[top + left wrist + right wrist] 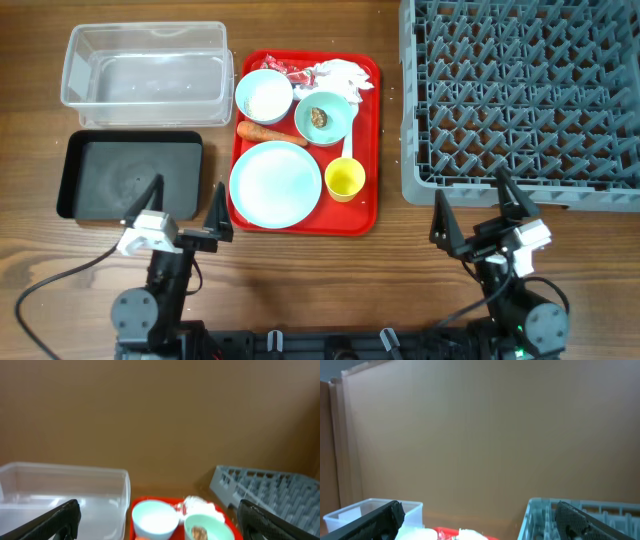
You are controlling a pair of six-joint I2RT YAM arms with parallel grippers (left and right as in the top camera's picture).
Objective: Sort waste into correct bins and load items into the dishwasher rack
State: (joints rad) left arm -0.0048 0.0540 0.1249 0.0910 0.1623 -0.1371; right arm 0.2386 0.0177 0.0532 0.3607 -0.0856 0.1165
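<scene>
Waste shares a red tray (369, 120) with the crockery mid-tabletop (300, 280). A carrot (265, 131) lies between the two bowls and the plate (275, 183). Rice (265, 99) fills the left bowl (243, 88), and a brown lump (319, 117) rests in the right bowl (343, 105). The tissue (338, 76) and wrapper (277, 68) lie touching along the tray's far edge. The cup (344, 181) stands just right of the plate, and what seems to be the spoon (348, 148) runs from it to the right bowl, though it shows too small to be sure. The tub (146, 75) stands at the far left corner with the black tray (130, 175) just nearer, both beside the red tray. The rack (520, 90) fills the far right corner. The left gripper (182, 204) hovers by the black tray's near right corner, jaws spread wide, holding nothing. The right gripper (476, 207) hangs at the rack's near edge, likewise wide and bare.
</scene>
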